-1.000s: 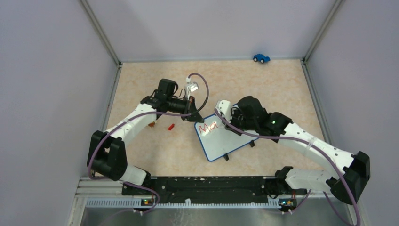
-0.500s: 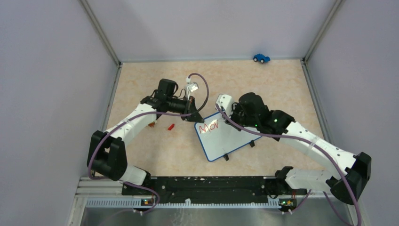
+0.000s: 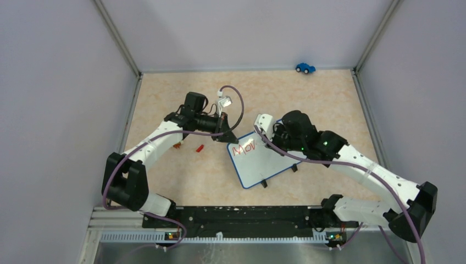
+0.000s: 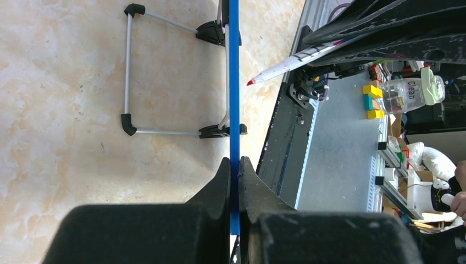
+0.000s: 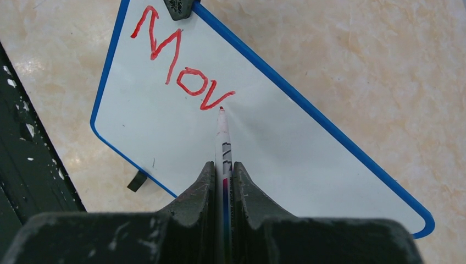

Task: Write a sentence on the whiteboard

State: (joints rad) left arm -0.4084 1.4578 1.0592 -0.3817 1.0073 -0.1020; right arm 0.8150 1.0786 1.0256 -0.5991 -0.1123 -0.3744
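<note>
whiteboard (image 3: 266, 165) slanting lower-left to upper-right, sentence (image 5: 184, 71) reading "Mov", left gripper (image 4: 234, 165) clamped on whiteboard rim, right gripper (image 5: 222, 168) pinching marker (image 5: 222, 132), tip up-frame

Robotics lab: grey-walled test cell (image 3: 55, 110), cluttered workbench (image 4: 340, 165), coloured blocks (image 4: 372, 100).

You look down on a beige, marble-patterned tabletop (image 3: 308, 99) enclosed by three plain pale lilac walls (image 3: 247, 33), joined at the back corners by slanting metal posts (image 3: 118, 38). A black rail (image 3: 242, 217) above a slotted metal strip (image 3: 247, 236) runs along your near edge. The light is even and soft, with faint shadows.
</note>
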